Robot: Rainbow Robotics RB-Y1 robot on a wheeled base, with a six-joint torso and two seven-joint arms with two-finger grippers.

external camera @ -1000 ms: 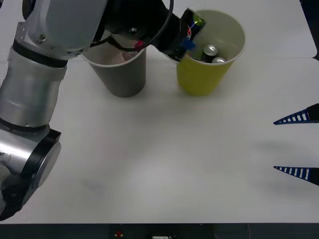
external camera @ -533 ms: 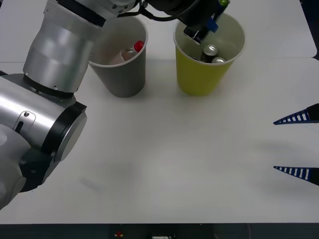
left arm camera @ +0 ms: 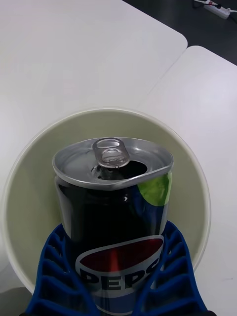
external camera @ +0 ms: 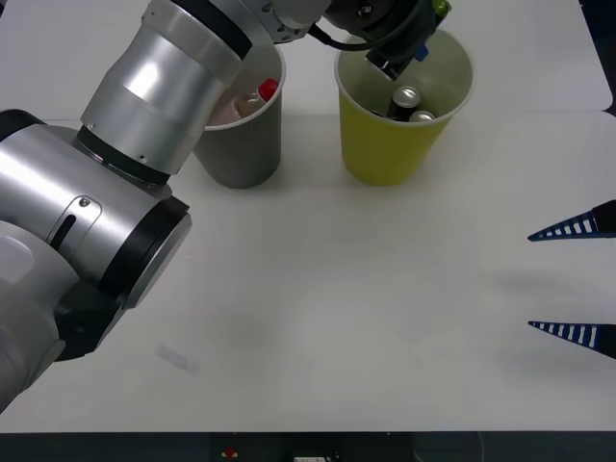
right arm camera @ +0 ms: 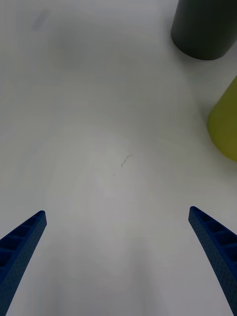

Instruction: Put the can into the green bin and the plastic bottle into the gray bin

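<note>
My left gripper (external camera: 412,40) is shut on a black Pepsi can (left arm camera: 114,207) with a silver pull-tab top, held upright over the mouth of the green bin (external camera: 385,154). In the left wrist view the blue fingers (left arm camera: 52,261) clasp the can's lower body, with the bin's rim (left arm camera: 200,182) around it below. Two silver can tops (external camera: 407,96) lie inside the green bin. The plastic bottle (external camera: 262,92), red cap up, rests inside the gray bin (external camera: 245,154). My right gripper (external camera: 570,281) is open well above the table's right edge.
The two bins stand side by side at the back of the white table (external camera: 366,308), gray to the left of green. The right wrist view shows the gray bin (right arm camera: 205,24) and green bin (right arm camera: 228,123) beyond bare tabletop. My left arm (external camera: 154,115) reaches over the gray bin.
My left gripper has carried the black can from the gap between the bins to the right, over the green bin's mouth. The right arm has stayed still.
</note>
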